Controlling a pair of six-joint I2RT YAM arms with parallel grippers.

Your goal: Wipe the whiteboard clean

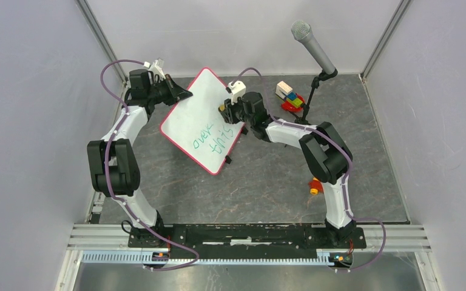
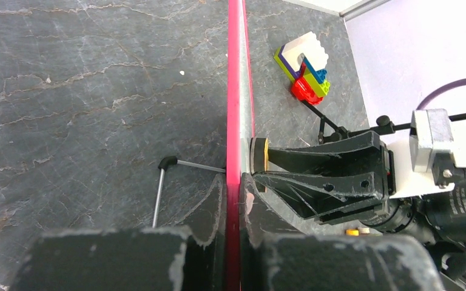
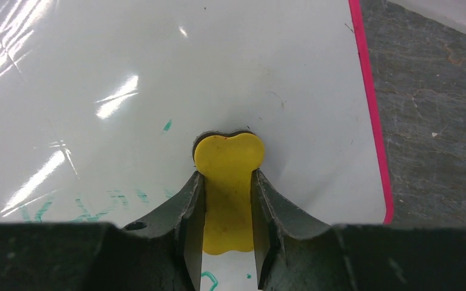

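While the left end effector (image 1: 181, 94) clamps the whiteboard's (image 1: 197, 109) pink edge, holding it tilted at 11 o'clock on the table (image 1: 267, 182), the right end effector (image 3: 229, 200), closed on a yellow eraser (image 3: 228, 154), should press flat and sweep toward 7 o'clock over the green writing (image 1: 209, 142).

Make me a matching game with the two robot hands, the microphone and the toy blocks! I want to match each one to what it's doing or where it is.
Things:
1. left gripper
2. right gripper
3. microphone
4. toy blocks

Matches:
A. up on a stand, far right
B. shut on the whiteboard, on its pink edge
C. on the table by the stand's foot
D. shut on the yellow eraser

Pairs: 1-B, 2-D, 3-A, 4-C
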